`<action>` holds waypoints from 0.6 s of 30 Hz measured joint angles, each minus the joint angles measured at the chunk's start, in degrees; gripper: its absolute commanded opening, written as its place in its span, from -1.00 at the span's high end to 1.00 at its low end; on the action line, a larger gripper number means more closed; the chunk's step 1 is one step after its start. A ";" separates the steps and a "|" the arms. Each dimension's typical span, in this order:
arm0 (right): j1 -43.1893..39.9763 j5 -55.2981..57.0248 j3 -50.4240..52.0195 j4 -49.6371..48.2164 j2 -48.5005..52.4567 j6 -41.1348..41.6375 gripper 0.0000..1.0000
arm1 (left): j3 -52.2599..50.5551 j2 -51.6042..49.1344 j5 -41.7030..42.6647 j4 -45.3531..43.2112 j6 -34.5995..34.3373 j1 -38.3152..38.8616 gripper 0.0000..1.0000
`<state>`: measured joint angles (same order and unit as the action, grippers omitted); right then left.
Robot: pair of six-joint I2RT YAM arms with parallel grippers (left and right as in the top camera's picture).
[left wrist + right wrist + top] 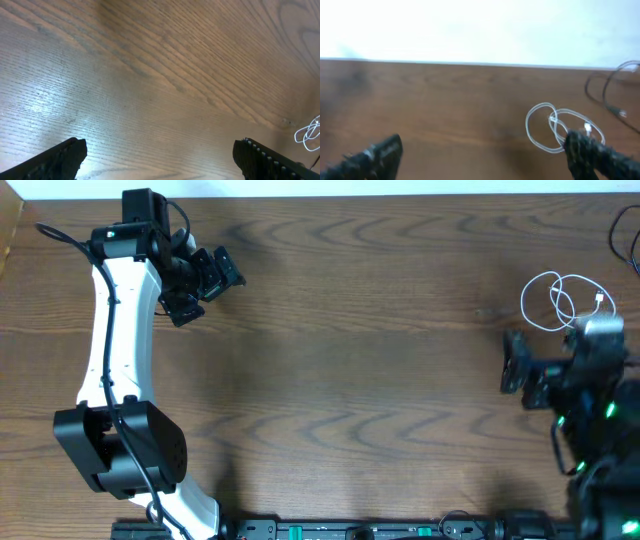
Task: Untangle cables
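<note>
The white cable [558, 300] lies in loose loops on the table at the far right. It also shows in the right wrist view [554, 128] and, small, in the left wrist view [310, 133]. The black cable [630, 240] is partly cut off at the right edge, apart from the white one, and its loop shows in the right wrist view [607, 90]. My right gripper [545, 360] is open and empty just in front of the white cable, with its right finger over the loops' near edge [487, 155]. My left gripper [205, 285] is open and empty at the far left [160, 160].
The wooden table [360, 360] ends at a pale wall along its far edge [470, 30]. The left arm's white link [120, 330] stretches along the left side. The arm bases stand at the front edge.
</note>
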<state>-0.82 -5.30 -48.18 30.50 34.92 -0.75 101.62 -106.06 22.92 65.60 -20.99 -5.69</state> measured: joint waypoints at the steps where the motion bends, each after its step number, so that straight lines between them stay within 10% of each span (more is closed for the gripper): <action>1: 0.00 0.04 3.80 -2.86 -2.67 -0.15 -0.99 | 0.00 0.00 -0.15 -0.04 0.00 0.00 -0.97; 18: 0.00 0.17 43.12 -26.95 -30.75 1.81 -0.99 | 0.00 0.00 -0.35 -0.02 0.00 0.00 -0.97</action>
<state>-0.82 -5.13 -5.06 3.55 4.16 1.06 101.62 -106.06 22.57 65.58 -20.99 -5.69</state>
